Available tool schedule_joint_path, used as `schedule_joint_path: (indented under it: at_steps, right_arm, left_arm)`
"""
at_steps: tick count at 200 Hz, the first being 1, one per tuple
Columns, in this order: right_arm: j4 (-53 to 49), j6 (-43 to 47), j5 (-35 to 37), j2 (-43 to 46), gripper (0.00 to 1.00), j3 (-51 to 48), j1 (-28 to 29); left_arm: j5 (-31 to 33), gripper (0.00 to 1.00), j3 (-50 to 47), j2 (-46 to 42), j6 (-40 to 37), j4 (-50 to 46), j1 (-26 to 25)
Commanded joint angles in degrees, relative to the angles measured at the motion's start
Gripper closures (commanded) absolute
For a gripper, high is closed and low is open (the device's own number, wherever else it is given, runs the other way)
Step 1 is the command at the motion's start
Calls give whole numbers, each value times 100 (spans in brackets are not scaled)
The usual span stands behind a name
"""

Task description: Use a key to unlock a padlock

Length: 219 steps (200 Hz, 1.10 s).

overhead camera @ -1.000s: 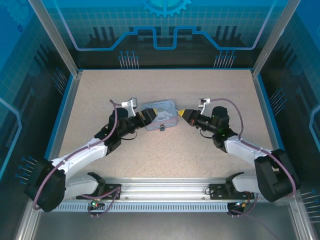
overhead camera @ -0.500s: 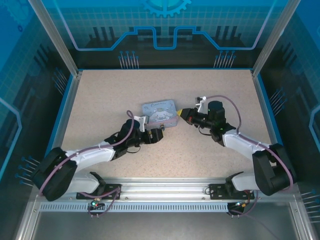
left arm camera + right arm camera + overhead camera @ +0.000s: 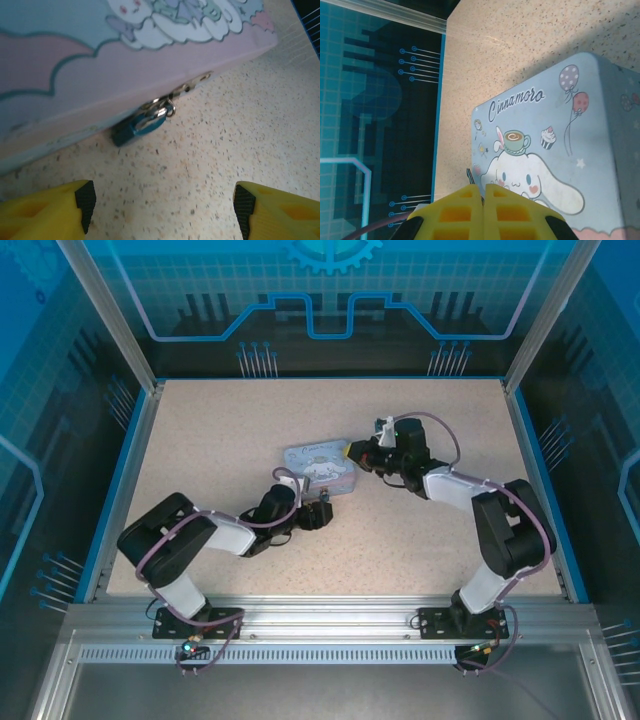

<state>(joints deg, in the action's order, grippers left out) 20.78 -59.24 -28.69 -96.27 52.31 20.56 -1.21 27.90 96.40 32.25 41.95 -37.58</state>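
One padlock (image 3: 142, 125) hangs at the one tin's (image 3: 75, 60) near wall, lying slantwise along it, straight ahead of the wide-open left gripper (image 3: 162, 200) — the nearer arm. The right gripper (image 3: 483, 192), pinched shut over the tin's lid, shows what may be the one key (image 3: 470, 176) — a dark sliver at its tips.

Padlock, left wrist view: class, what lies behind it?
The pink side wall of the tin; the padlock is hooked to its clasp. The tin's inside is hidden.
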Motion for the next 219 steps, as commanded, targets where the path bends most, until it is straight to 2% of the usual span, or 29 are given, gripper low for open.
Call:
schedule_joint_path:
  at_steps: [1,32,79,166,219]
  right_arm:
    - [-166,61,-67,-203,100,233,-58]
    - [-403,14,20,-460,100,433,-4]
    - [-883,-35,334,-639,100,557,234]
    - [-978,-79,505,-763,100,570,465]
    - [-970,-114,496,-872,100,603,493]
  left_arm:
    - [429,25,22,316,-381,776,-51]
    - [675,25,79,616,-546,1133,-56]
    - [995,25,229,693,-863,1045,-64]
    - [719,24,610,1307,-721,1450,-80]
    - [679,24,679,1644,-338,2019,-107]
